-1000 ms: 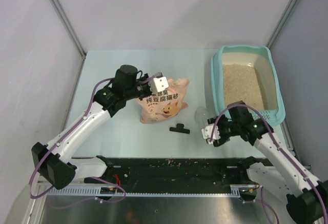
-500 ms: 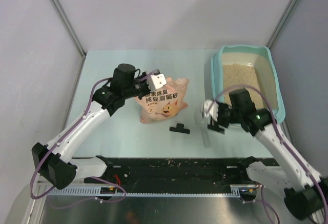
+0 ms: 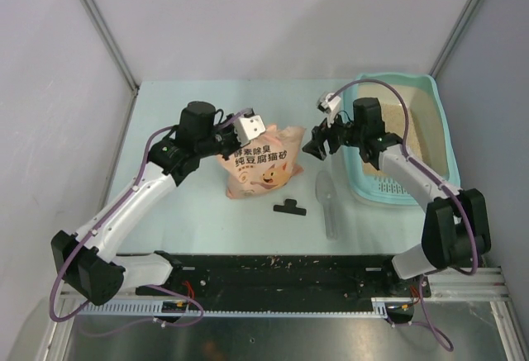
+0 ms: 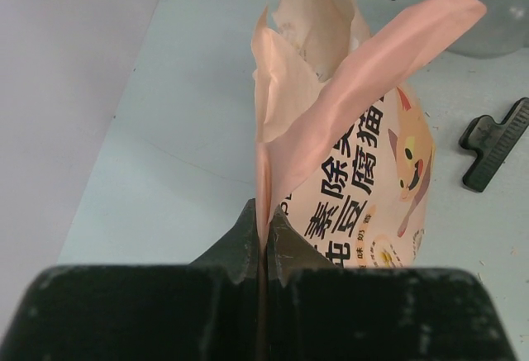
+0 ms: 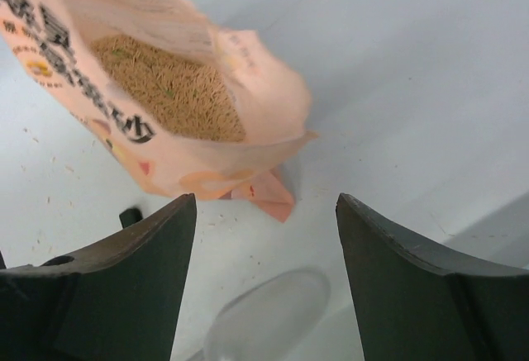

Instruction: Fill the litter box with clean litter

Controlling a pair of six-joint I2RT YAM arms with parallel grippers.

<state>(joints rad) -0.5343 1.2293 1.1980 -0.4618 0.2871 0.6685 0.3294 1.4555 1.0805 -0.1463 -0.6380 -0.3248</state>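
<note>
Top external | left jaws clamped on litter bag (image 3: 263, 163) top edge, mouth held off the worktop, likely against spills | right jaws apart, facing that open mouth, probably to grip it | clean litter (image 3: 417, 125) in litter box (image 3: 431, 90), more in bag

We're looking at a robotics lab cell here, not anyone's home: a pale table (image 3: 207, 105) boxed in by plain grey wall panels (image 3: 273, 22) with metal corner struts (image 3: 102, 26), and a slotted aluminium rail (image 3: 248, 306) running along the near edge. Two white-and-black arms (image 3: 136, 196) sit bolted by a black base plate (image 3: 281, 266), purple cables (image 3: 149, 156) looping off them. The teal litter box (image 3: 443, 125) and pink litter bag (image 3: 260, 167) sit out as household props on the tabletop.
</note>
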